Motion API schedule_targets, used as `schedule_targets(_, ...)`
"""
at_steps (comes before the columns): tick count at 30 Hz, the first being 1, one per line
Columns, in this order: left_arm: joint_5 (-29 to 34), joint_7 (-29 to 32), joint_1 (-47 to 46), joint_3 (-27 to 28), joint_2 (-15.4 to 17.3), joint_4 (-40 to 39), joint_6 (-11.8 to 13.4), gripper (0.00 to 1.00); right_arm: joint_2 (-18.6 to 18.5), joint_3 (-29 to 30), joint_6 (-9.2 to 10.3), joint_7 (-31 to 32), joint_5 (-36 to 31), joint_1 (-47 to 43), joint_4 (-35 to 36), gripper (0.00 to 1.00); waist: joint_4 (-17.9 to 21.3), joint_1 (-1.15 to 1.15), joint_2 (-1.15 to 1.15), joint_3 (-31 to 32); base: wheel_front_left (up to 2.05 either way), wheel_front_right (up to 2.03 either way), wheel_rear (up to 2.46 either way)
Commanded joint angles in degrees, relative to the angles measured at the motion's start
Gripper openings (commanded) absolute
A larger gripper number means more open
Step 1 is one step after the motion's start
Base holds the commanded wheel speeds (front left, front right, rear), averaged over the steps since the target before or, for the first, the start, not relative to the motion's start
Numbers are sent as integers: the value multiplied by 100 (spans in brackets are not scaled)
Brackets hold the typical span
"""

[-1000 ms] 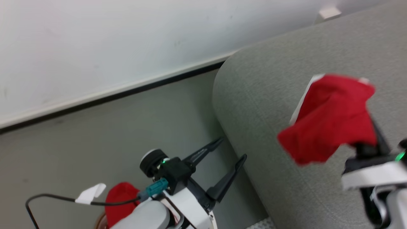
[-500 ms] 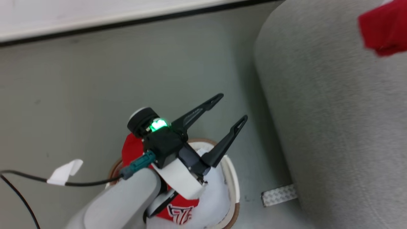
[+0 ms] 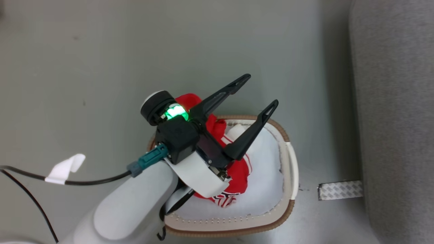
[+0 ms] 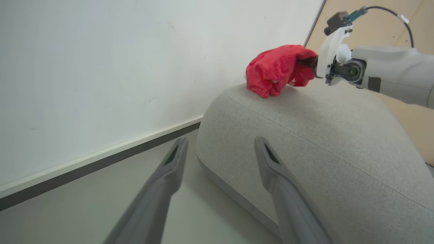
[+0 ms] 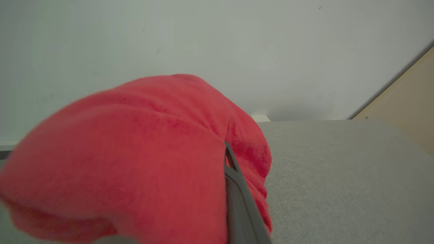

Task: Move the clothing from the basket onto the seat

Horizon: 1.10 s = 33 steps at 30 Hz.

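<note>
Downward the head camera has tipped since half a second ago, so the oval basket (image 3: 292, 169), then cut by the bottom edge, now lies whole on the smooth grey floor (image 3: 101, 51). Its braided-looking tan rim rings a white perforated wall and a white fluffy lining (image 3: 268, 169). Crumpled red clothing (image 3: 239, 169) with thin white stripes and a printed logo lies inside, toward the basket's left, partly hidden under the arm. Above it hangs the left tool (image 3: 262, 88), its two long dark tapering fingers spread wide, gripping nothing. A black cable (image 3: 84, 181) with a white tag trails from the wrist. The seat (image 3: 396, 101), coarse grey weave, runs down the right edge, near the basket but apart from it.

In the left wrist view, the left tool (image 4: 220, 140) has its fingers apart before the seat's (image 4: 322, 142) rounded corner and a plain white wall (image 4: 101, 67). Over the seat's top the right tool (image 4: 310, 67) is closed on a bunched red garment (image 4: 276, 69); whether the cloth touches the upholstery I cannot tell.

In the right wrist view, the soft red garment (image 5: 135, 152) drapes over the tool, one grey finger (image 5: 237, 196) showing against it, with the grey seat (image 5: 339, 176) beyond.
</note>
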<state>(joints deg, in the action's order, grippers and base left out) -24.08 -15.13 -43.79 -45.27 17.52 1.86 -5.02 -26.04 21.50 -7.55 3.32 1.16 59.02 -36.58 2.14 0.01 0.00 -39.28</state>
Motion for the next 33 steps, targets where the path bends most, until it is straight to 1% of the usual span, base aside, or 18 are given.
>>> schedule_targets(1,95,-1,13,45,-6,20,-30,100,-60,-139,13,203,-146,-102,-261,0,-131,-1,0,-121,0,0,0)
schedule_targets(3,119,-1,41,109,-46,22,-47,100,-256,-213,14,417,-320,-144,-528,0,-149,-1,0,-101,0,0,0)
schedule_targets(7,140,-2,70,232,-130,-54,-73,100,-204,-277,14,680,-312,-184,-881,0,-172,-1,0,-32,0,0,0)
schedule_targets(8,154,-2,94,265,-141,-46,-85,100,-192,-331,14,711,-312,-183,-946,2,-174,-1,0,3,0,0,0)
schedule_targets(9,178,-2,115,307,-145,-40,-85,100,-187,-376,14,729,-307,-198,-1005,27,-170,-1,0,53,0,0,0)
schedule_targets(10,201,-2,145,333,-153,-23,-97,100,-191,-403,14,723,-298,-208,-1052,45,-163,-1,0,117,0,0,0)
schedule_targets(11,213,-2,184,347,-159,0,-105,100,-198,-434,14,700,-289,-221,-1088,100,-152,-1,0,188,0,0,0)
schedule_targets(15,213,-2,402,462,-189,110,-140,100,-103,-702,14,650,-189,-327,-1246,100,-66,-1,0,615,0,0,0)
schedule_targets(16,201,-2,482,494,-207,154,-147,100,-72,-872,14,662,-158,-412,-1302,100,-40,-1,0,776,0,0,0)
schedule_targets(17,195,-3,642,554,-259,235,-149,100,-107,-1204,14,615,-27,-544,-1347,100,-4,-1,0,1114,0,0,0)
schedule_targets(18,195,-3,642,554,-259,235,-149,100,-107,-1204,14,615,-27,-544,-1347,100,-4,-1,0,1114,0,0,0)
schedule_targets(19,161,-3,838,659,-322,302,-153,100,-169,-1535,14,523,134,-718,-1342,100,26,-1,0,1494,0,0,0)
schedule_targets(20,161,-3,838,659,-322,302,-153,100,-169,-1535,14,523,134,-718,-1342,100,26,-1,0,1494,0,0,0)
schedule_targets(22,115,-3,1055,810,-353,360,-107,100,-214,-1869,14,401,390,-941,-1246,100,64,-1,0,1883,0,0,0)
schedule_targets(27,76,-3,1586,1181,-329,422,-41,100,-430,-2463,14,158,1170,-1472,-734,100,112,-1,0,2683,0,0,0)
schedule_targets(30,86,-3,1868,1436,-276,406,44,100,-561,-2702,14,54,1614,-1805,-218,100,84,-1,0,3034,0,0,0)
schedule_targets(33,38,-3,2144,1744,-212,392,173,100,-535,-2822,13,-67,2090,-2158,404,100,31,-1,0,3361,0,0,0)
